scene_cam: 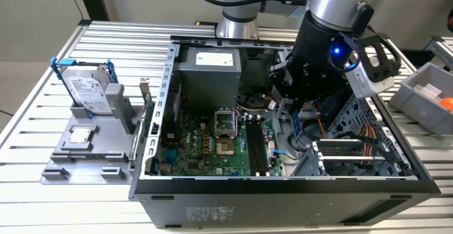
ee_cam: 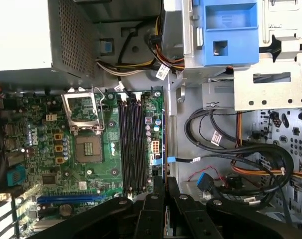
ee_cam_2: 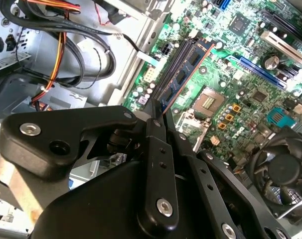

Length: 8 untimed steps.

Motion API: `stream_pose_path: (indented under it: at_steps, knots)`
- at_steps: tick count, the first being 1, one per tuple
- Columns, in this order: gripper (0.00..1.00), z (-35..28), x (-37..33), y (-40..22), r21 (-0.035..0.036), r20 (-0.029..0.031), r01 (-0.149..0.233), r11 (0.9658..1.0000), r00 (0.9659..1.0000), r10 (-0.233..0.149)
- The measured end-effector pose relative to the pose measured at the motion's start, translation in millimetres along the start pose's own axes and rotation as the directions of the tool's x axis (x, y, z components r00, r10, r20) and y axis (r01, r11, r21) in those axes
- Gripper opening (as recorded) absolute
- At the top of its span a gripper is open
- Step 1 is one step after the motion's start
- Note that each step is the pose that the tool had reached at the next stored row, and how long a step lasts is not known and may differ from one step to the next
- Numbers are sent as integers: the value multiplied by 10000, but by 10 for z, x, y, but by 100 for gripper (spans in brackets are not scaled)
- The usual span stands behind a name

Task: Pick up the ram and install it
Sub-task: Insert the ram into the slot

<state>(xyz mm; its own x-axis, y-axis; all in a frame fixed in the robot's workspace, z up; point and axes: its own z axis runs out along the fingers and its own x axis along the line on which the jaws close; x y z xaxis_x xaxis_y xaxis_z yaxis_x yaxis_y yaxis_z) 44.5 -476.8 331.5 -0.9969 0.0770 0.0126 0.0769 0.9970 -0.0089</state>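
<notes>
**Exterior view: ram held over the open computer case**

Exterior view shows the end effector lowered into the open computer case, which lies on a slatted metal surface; its fingers are clamped on the ram, a thin blue stick held on edge and hanging below them; the ram sits above the motherboard, just toward the exterior view's right of the dark memory slots, and whether it touches anything below cannot be told.

In the second wrist view the ram runs away from the black fingers, its row of dark chips visible, lying beside and roughly parallel to the slots; in the first wrist view it appears edge-on as a thin line just beside the slots, between them and the case's metal wall.

On the exterior view's left, outside the case, a silver hard drive in a blue-handled frame stands in a grey holder; a small square processor chip lies on that holder.
</notes>
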Motion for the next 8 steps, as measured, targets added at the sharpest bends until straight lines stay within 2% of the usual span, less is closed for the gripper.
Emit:
stream_pose_path:
  at_steps: [8]
  knots:
    - [0, 10, 7, 0, 1, 1, 121, 9999, 9999, -121]
